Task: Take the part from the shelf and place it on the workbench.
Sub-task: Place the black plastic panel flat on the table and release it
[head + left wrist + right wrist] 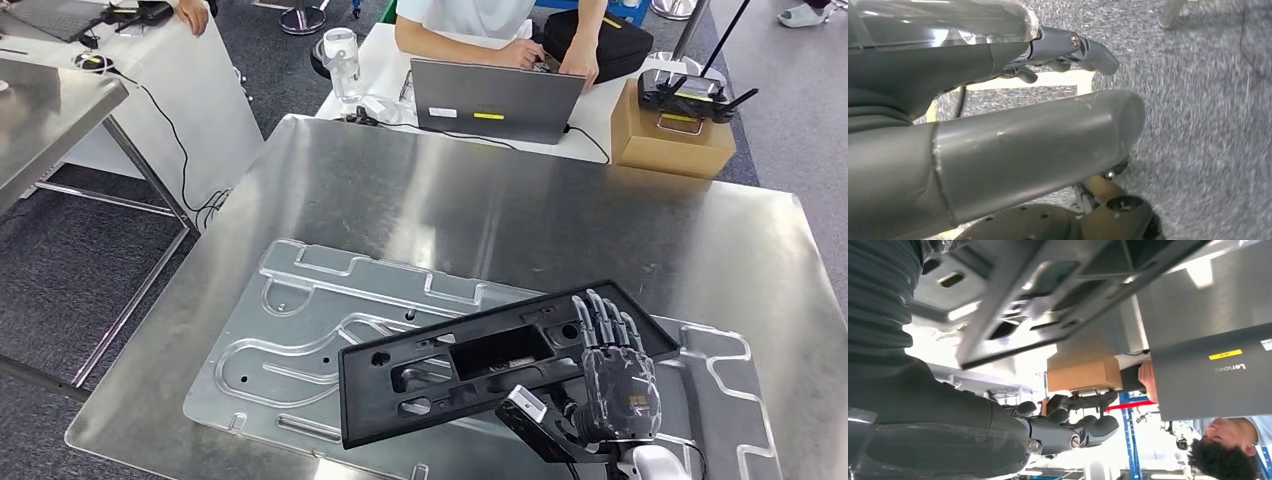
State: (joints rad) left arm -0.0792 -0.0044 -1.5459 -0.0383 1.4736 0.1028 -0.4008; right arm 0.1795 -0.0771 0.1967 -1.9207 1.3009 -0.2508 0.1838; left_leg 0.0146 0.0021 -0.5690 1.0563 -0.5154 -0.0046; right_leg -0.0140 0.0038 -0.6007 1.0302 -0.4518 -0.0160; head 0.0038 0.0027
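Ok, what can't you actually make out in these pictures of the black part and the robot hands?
- Head view: whether the black part touches the metal plate; its near edge sits behind the right robot hand.
- Head view: the right hand's palm, hidden by its own back.
- Left wrist view: the left robot hand is too close to judge finger spread.

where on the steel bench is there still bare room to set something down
Free: the far half of the workbench, between the silver plate and the laptop, and the right edge below the cardboard box. Crowded: the near side, where the black part under the right robot hand overlaps the plate.
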